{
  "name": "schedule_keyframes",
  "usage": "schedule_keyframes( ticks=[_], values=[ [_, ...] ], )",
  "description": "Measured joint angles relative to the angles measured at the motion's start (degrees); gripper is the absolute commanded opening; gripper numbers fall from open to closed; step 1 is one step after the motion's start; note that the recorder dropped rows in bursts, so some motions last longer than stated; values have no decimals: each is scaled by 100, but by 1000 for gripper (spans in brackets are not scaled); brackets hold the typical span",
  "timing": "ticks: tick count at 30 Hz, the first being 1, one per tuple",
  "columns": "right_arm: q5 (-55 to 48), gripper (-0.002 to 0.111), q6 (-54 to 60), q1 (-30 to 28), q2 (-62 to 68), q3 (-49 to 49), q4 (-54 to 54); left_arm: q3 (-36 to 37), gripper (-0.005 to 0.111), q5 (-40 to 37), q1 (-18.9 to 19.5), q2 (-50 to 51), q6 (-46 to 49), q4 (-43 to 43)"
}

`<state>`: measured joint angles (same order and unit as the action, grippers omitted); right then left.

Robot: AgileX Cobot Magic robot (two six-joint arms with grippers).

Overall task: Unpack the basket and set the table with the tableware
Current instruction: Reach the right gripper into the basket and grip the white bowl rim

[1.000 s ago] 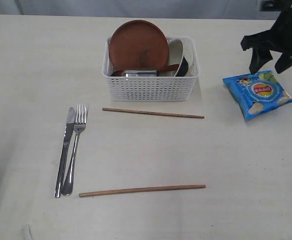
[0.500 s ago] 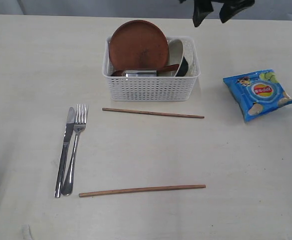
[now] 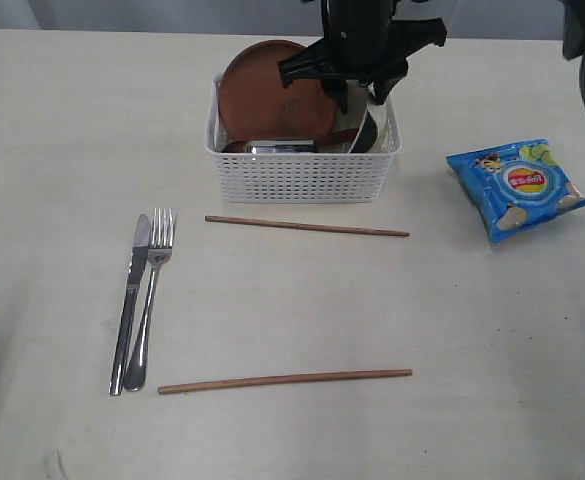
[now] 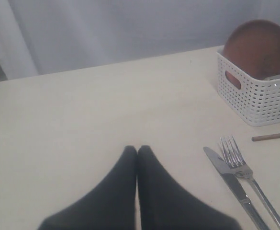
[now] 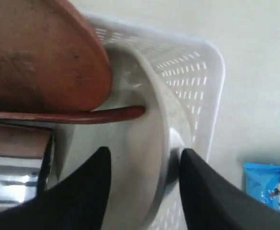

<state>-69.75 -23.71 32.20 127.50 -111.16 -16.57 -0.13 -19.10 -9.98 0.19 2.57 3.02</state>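
Right wrist view: my right gripper point(image 5: 144, 153), jaws apart, straddles the rim of the round white bowl point(image 5: 130, 139); next I'd clench and lift.

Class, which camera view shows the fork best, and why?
The exterior view: the whole fork lies unobstructed beside the knife. The left wrist view cuts off its handle; the right wrist view lacks it.

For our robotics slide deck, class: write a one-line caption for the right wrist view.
Open right gripper straddles the rim of the white bowl in the basket, beside the plate and spoon.
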Motion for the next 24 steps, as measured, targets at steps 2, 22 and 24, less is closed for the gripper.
schedule_keyframes(
  ticks=[2, 22, 24],
  values=[
    [-20, 38, -33, 0, 88, -9, -131, 0, 0, 0, 0, 0, 0, 0],
    [-61, -1, 92, 15, 198, -291, -586, 0, 0, 0, 0, 0, 0, 0],
    [-61, -1, 119, 15, 138, -291, -623, 0, 0, 0, 0, 0, 0, 0]
  ],
)
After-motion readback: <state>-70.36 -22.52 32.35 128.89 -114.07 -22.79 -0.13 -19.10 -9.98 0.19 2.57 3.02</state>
